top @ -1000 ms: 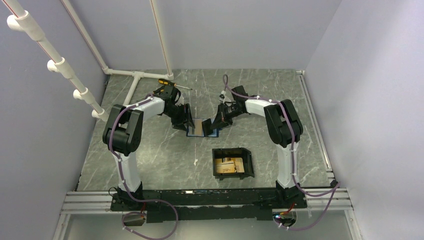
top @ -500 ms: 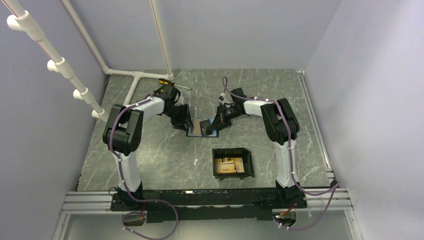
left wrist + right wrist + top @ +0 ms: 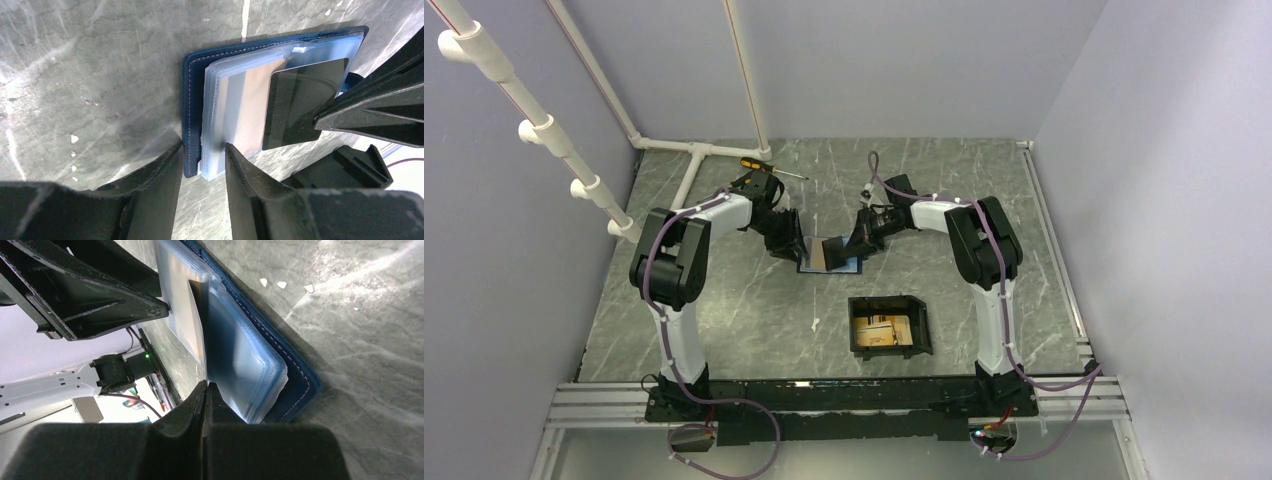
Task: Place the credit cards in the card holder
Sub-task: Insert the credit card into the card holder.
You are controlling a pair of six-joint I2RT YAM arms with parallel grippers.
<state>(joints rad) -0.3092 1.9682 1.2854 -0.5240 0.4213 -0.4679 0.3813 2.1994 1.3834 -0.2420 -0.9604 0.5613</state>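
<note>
Credit cards [image 3: 879, 330] lie orange-gold in a loose heap inside a black open tray, and everything rests on the grey, white-veined bench [image 3: 724, 300]. A white pipe frame [image 3: 689, 165] stands on the bench toward 10 o'clock in the top view. My two arms reach in from 6 o'clock and meet near the middle.

The shallow black open tray sits at 5 o'clock from the wallet [image 3: 192, 100], apart from it and from both claws. The card holder is a dark blue wallet and lies open and flat near the middle of the bench, with a stack of clear plastic sleeves [image 3: 235, 100] on its cover.

My left claw [image 3: 202, 150] is at the wallet's 9 o'clock side, part-spread. One finger comes down just outside the stitched edge of the cover and the other over the sleeves, so that edge sits between them.

My right claw [image 3: 205, 387] is at the wallet's 3 o'clock side, pressed together on the edge of a single credit card [image 3: 305, 100]. That card tilts up from the sleeves with its far end down among them, and its face reads dark and glossy from the left wrist.

A screwdriver [image 3: 759, 164] with a yellow-and-black handle lies at 11 o'clock from the wallet, just beyond my left arm.
</note>
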